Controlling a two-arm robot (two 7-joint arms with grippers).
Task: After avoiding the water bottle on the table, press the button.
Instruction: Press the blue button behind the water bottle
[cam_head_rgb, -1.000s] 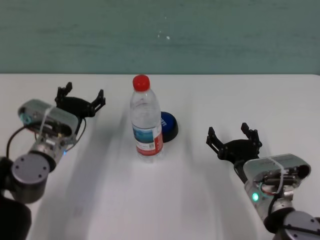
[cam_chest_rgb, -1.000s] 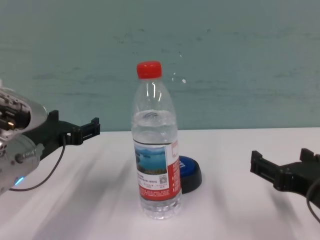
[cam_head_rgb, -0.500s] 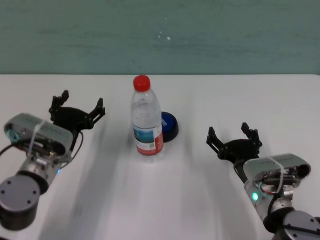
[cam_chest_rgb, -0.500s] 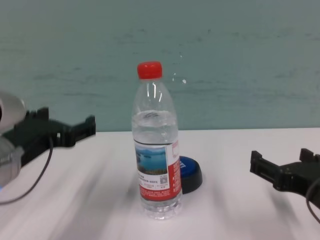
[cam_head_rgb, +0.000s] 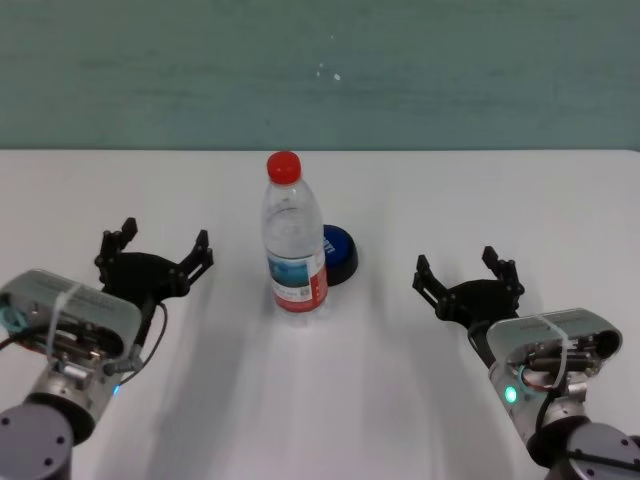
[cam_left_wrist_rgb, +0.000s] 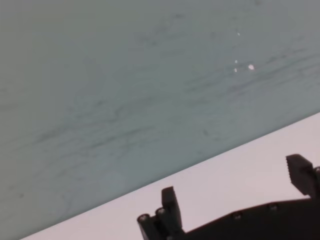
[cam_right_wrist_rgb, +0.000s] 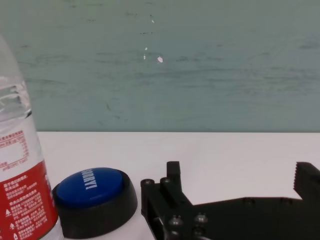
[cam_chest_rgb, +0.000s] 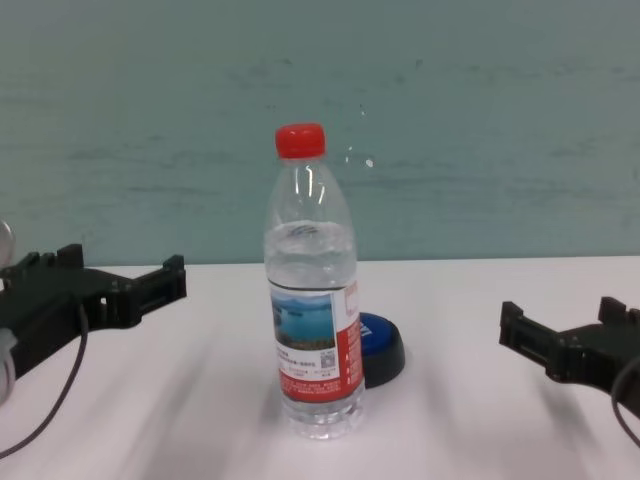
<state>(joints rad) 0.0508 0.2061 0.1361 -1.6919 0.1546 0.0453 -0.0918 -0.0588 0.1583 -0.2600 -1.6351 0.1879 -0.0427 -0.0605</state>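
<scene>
Button: white lettering across my view of the blue dome, seen inverted from my right wrist; letters too blurred to spell out.

Bottle: red label panel carries several lines of small white print, none legible. In the chest view the label shows a QR-style code square on a white strip beside the red panel; code and surrounding print too small to read.

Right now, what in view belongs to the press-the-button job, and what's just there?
Job:
- water bottle, upright, directly in front of the button
- blue button, partly hidden behind the bottle
- white table
- left gripper, open
- right gripper, open

Just there:
- teal wall behind the table
</scene>
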